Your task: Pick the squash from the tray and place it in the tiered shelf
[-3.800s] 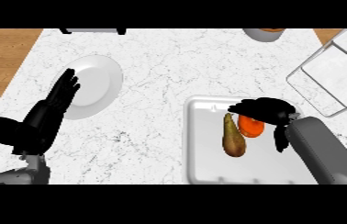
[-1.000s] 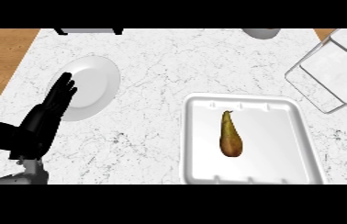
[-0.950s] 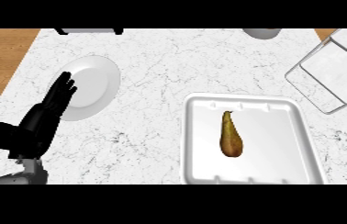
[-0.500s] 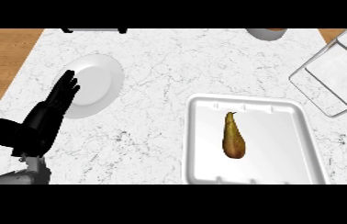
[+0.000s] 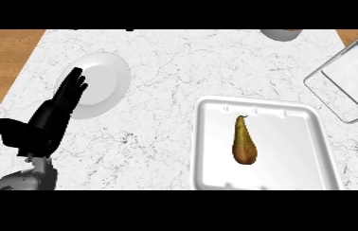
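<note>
A white tray (image 5: 202,145) lies on the marble counter at the lower right. On it rests one brown, pear-shaped fruit (image 5: 243,142), stem pointing away from me. No orange squash shows anywhere in the head view. The wire tiered shelf (image 5: 339,83) reaches in from the right edge, just beyond the tray's far right corner. My left hand (image 5: 52,116) rests open at the left, fingers straight and pointing up over the edge of a plate. My right hand is out of view.
A white plate (image 5: 105,78) sits at the left, partly under my left fingers. A grey bowl (image 5: 281,34) peeks in at the top right. Wooden floor (image 5: 17,50) shows past the counter's left edge.
The right hand, which was curled round an orange thing over the tray 3.8 s ago, has left the view with it. The left hand stays put.
</note>
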